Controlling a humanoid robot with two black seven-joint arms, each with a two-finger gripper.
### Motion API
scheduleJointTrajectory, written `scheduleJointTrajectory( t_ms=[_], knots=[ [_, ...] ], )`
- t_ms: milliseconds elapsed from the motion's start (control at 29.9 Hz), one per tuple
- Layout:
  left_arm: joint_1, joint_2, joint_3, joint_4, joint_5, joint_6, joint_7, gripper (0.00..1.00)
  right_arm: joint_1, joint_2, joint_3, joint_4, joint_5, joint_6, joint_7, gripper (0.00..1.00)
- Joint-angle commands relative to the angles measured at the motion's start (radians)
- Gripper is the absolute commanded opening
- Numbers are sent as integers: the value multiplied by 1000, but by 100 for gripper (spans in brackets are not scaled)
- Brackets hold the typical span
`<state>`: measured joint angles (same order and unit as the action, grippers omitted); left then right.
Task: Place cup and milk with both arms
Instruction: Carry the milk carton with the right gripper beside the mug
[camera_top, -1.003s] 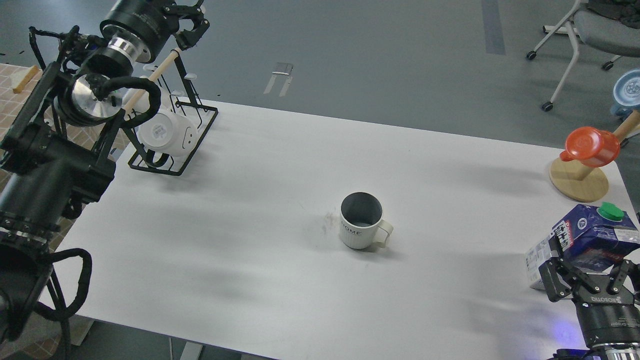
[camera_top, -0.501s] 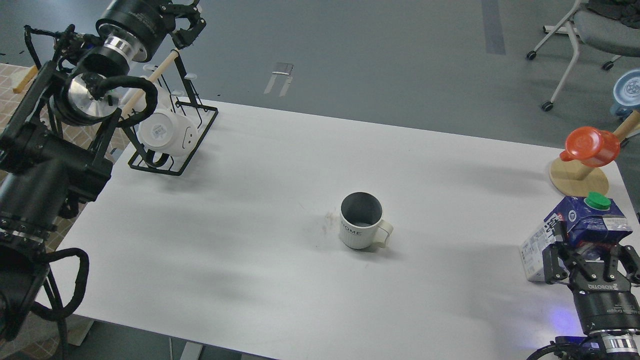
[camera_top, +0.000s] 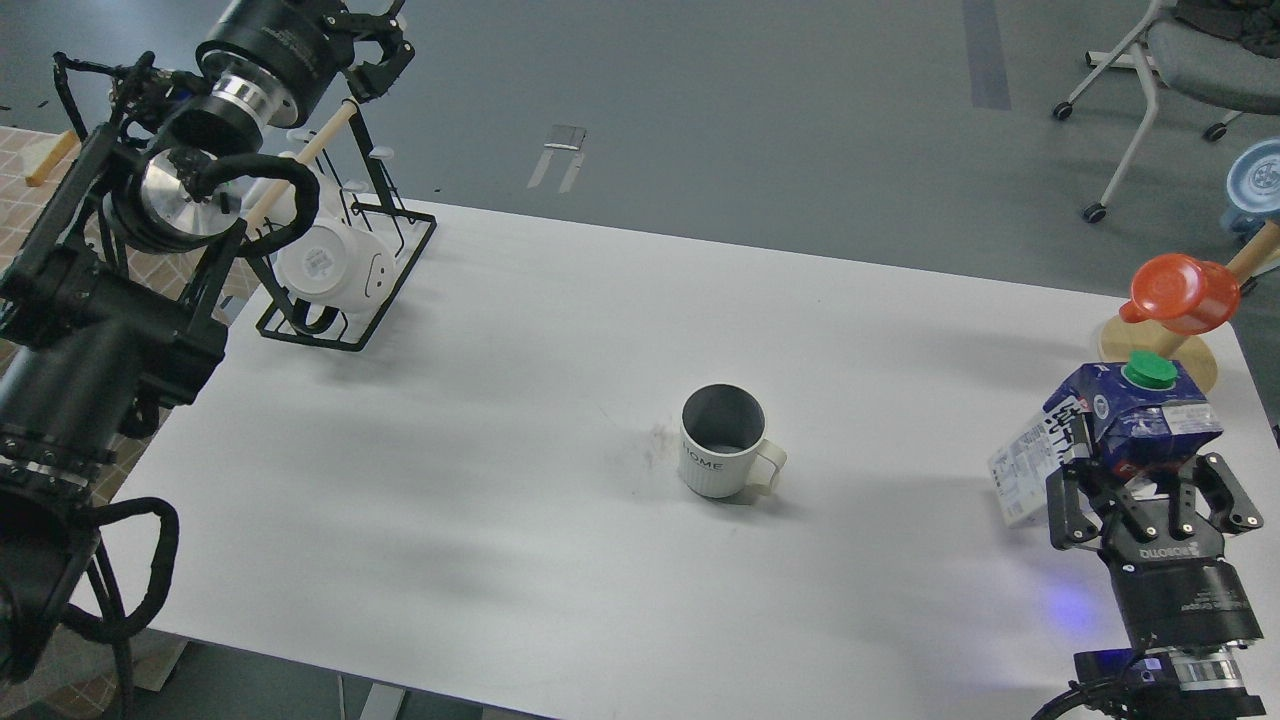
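Note:
A white mug (camera_top: 721, 443) with a dark inside and the word HOME stands upright near the middle of the white table (camera_top: 520, 400), handle to the right. My right gripper (camera_top: 1140, 470) is shut on a blue milk carton (camera_top: 1110, 430) with a green cap, held upright above the table's right side. My left gripper (camera_top: 368, 42) is raised at the far left, above the black cup rack (camera_top: 350, 270), and holds nothing; its fingers stand apart.
A white cup (camera_top: 325, 262) hangs in the black rack at the back left. A wooden stand (camera_top: 1180, 345) with an orange cup (camera_top: 1180, 292) is at the right edge, just behind the carton. A chair (camera_top: 1180, 60) stands beyond the table.
My right gripper has carried the milk carton leftward and up, away from the table's right edge toward the mug. The left arm has barely moved.

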<state>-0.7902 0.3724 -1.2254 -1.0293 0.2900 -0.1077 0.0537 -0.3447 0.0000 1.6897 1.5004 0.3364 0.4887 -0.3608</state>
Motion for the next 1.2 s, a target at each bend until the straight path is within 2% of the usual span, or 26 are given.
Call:
scheduleJointTrajectory(
  t_ms=[0,301,635,1170],
  knots=[
    [-3,5,4,0,0,0,0,98,42,0,-77,-8,-5,0,0,52],
    [-1,19,4,0,0,2,1,98,213,0,-241,-150,-16,0,0,62],
    [3,33,6,0,0,-3,0,98,325,0,-309,-290,-16,0,-1,72],
    [16,40,6,1,0,-6,0,98,372,0,-450,-321,-17,0,-15,75]
  ],
)
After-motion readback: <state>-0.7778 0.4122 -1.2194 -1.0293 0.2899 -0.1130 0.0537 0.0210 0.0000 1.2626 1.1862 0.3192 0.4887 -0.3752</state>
